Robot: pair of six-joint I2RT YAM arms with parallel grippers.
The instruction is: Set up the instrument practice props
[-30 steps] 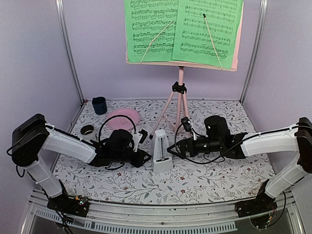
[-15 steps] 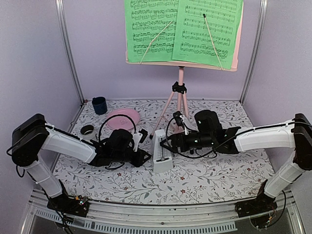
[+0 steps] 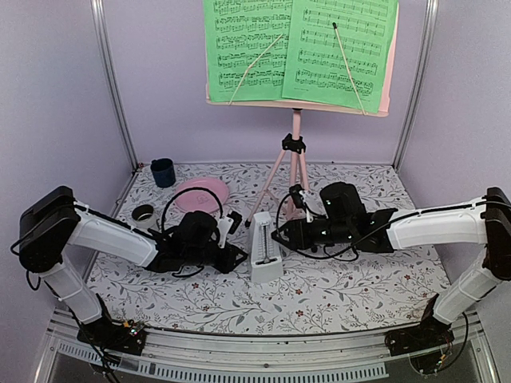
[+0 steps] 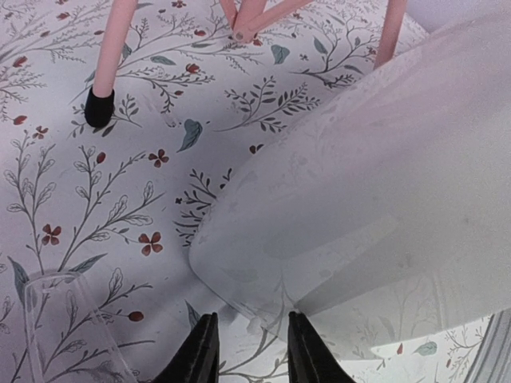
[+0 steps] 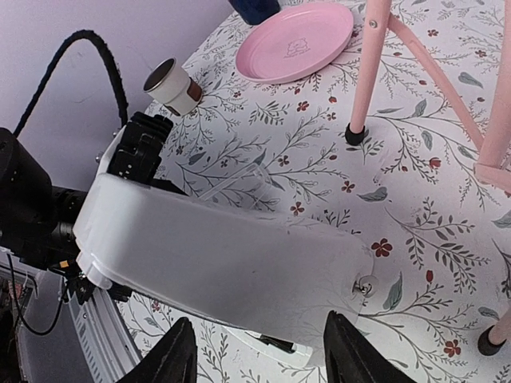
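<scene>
Metronome: upright on the cloth, music stand just behind it.
My left gripper: at the metronome's left base, gap narrow; cannot tell if I'm pinching it.
My right gripper: about half open, facing the metronome's right side.

The metronome is white. The tablecloth under it is white with a pattern of grey-green twigs and leaves and small red flowers. Behind the metronome, the music stand is pink with black feet, and its sheet-music pages are bright green with black notes. Left of the metronome are a pink plate, a dark blue cup and a white paper cup with a brown band.
</scene>
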